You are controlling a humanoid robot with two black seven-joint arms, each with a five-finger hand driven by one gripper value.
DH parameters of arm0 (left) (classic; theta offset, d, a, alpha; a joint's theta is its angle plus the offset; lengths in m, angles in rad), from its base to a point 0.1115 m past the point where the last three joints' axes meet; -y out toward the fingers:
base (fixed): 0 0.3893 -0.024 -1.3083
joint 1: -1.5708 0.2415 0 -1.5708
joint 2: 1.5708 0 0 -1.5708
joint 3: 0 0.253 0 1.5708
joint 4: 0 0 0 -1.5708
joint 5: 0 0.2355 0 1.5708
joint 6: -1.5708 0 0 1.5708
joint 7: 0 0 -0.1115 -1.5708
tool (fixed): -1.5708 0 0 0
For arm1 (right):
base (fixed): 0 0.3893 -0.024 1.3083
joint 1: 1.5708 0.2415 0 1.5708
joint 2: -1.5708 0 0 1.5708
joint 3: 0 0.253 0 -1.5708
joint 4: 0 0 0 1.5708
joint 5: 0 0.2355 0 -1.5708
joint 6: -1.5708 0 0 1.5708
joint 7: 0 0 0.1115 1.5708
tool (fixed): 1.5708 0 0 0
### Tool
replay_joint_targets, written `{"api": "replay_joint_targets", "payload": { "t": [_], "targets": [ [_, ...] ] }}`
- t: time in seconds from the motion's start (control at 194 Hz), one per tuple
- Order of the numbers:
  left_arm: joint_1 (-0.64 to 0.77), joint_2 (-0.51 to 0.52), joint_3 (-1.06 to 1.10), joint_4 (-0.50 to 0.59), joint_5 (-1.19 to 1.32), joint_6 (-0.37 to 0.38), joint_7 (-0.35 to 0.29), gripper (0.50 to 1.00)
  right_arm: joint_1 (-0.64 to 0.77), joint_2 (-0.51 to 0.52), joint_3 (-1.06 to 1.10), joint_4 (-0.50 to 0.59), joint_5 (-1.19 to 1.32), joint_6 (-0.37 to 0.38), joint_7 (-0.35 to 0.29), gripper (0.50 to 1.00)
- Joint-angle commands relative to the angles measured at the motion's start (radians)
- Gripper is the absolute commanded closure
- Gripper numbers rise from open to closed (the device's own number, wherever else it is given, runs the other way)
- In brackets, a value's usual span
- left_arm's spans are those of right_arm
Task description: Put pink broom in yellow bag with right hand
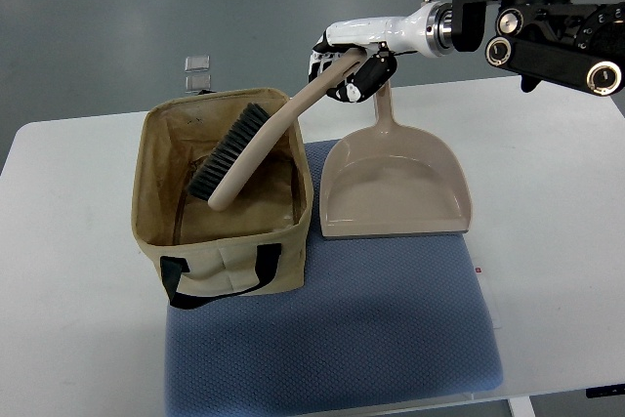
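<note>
A pale pink broom (256, 148) with dark bristles hangs tilted, its brush head inside the mouth of the yellow fabric bag (221, 251). My right hand (347, 67) comes in from the upper right and is shut on the top end of the broom's handle, above the bag's far right corner. The bag stands open on the table's left half, with black handles at its front. The left arm does not show.
A pink dustpan (395, 183) lies right of the bag, its handle pointing up under my right hand. A blue mat (371, 329) covers the white table (557, 192) under the bag and dustpan. Two small clear squares (197, 69) lie beyond the table.
</note>
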Motion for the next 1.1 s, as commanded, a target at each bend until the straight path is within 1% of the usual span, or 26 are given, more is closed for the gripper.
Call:
{"api": "replay_joint_targets", "payload": {
  "t": [0.0,0.304,0.458,0.469,0.474,0.479,0.484,0.495,0.5,0.505,0.51,0.515,0.52,0.525,0.531,0.536,0.541,0.546,0.551,0.582,0.613,0.67,0.768,0.871,0.984,1.097],
  "targets": [
    [0.000,0.000,0.000,-0.002,0.000,0.000,0.000,0.500,-0.002,0.029,-0.016,-0.009,-0.008,-0.011,0.002,1.000],
    [0.000,0.000,0.000,-0.002,0.000,0.000,0.000,0.500,-0.008,0.117,-0.039,-0.052,-0.009,-0.040,0.005,1.000],
    [0.000,0.000,0.000,0.000,0.000,0.000,0.000,0.500,-0.022,0.129,-0.039,-0.053,-0.009,-0.043,0.006,1.000],
    [0.000,0.000,0.000,0.000,0.000,0.000,0.000,0.500,-0.024,0.129,-0.039,-0.053,-0.009,-0.043,0.006,0.989],
    [0.000,0.000,0.000,0.000,0.000,0.000,0.000,0.500,-0.024,0.130,-0.039,-0.053,-0.009,-0.043,0.006,0.949],
    [0.000,0.000,0.000,0.000,0.000,0.000,0.000,0.500,-0.024,0.130,-0.039,-0.053,-0.009,-0.043,0.006,0.948],
    [0.000,0.000,0.000,0.000,0.000,0.000,0.000,0.500,-0.024,0.130,-0.039,-0.053,-0.009,-0.043,0.006,0.910],
    [0.000,0.000,0.000,0.000,0.000,0.000,0.000,0.500,-0.024,0.130,-0.039,-0.053,-0.009,-0.043,0.006,0.910],
    [0.000,0.000,0.000,0.000,0.000,0.000,0.000,0.500,-0.024,0.130,-0.039,-0.053,-0.009,-0.043,0.006,0.875],
    [0.000,0.000,0.000,0.000,0.000,0.000,0.000,0.500,-0.024,0.130,-0.039,-0.053,-0.009,-0.043,0.006,0.875],
    [0.000,0.000,0.000,0.000,0.000,0.000,0.000,0.500,-0.025,0.130,-0.039,-0.053,-0.009,-0.043,0.006,0.841],
    [0.000,0.000,0.000,0.000,0.000,0.000,0.000,0.500,-0.025,0.130,-0.039,-0.053,-0.009,-0.043,0.006,0.840],
    [0.002,0.000,0.000,0.000,0.000,0.000,0.000,0.500,-0.027,0.130,-0.039,-0.053,-0.009,-0.043,0.006,0.802],
    [0.002,0.000,0.000,0.000,0.000,0.000,0.000,0.500,-0.027,0.130,-0.039,-0.053,-0.009,-0.043,0.006,0.801],
    [0.000,0.000,0.000,0.000,0.000,0.000,0.000,0.500,-0.027,0.130,-0.039,-0.053,-0.008,-0.043,0.006,0.765],
    [0.000,0.000,0.000,0.000,0.000,0.000,0.000,0.500,-0.027,0.130,-0.039,-0.053,-0.008,-0.043,0.006,0.765],
    [0.000,0.000,0.000,0.000,0.000,0.000,0.000,0.500,-0.027,0.130,-0.039,-0.053,-0.009,-0.041,0.006,0.734],
    [0.000,0.000,0.000,0.000,0.000,0.000,0.000,0.500,-0.027,0.130,-0.039,-0.053,-0.009,-0.041,0.006,0.734],
    [0.000,0.000,0.000,0.000,0.000,0.000,0.000,0.500,-0.028,0.130,-0.039,-0.053,-0.009,-0.041,0.006,0.714],
    [0.000,0.000,0.000,0.000,0.000,0.000,0.000,0.500,-0.027,0.129,-0.039,-0.053,-0.008,-0.041,0.006,0.671],
    [0.002,0.000,0.000,0.000,0.000,0.000,0.000,0.500,-0.027,0.129,-0.039,-0.053,-0.008,-0.041,0.006,0.658],
    [0.000,0.000,0.000,0.000,0.000,0.000,0.000,0.500,-0.025,0.126,-0.038,-0.053,-0.008,-0.040,0.006,0.603],
    [0.000,0.000,0.000,0.000,0.000,0.000,0.000,0.500,-0.016,0.114,-0.035,-0.053,-0.006,-0.035,0.006,0.574],
    [0.000,0.000,0.000,0.000,0.000,0.000,0.000,0.500,-0.008,0.097,-0.025,-0.053,-0.003,-0.032,0.006,0.572],
    [0.000,0.000,0.000,0.000,0.000,0.000,0.001,0.500,0.042,0.052,-0.004,-0.056,0.012,-0.034,0.006,0.572],
    [0.006,0.000,0.002,-0.003,0.000,-0.002,0.003,0.500,0.044,-0.008,0.091,-0.058,0.035,-0.041,0.006,0.572]
  ]
}}
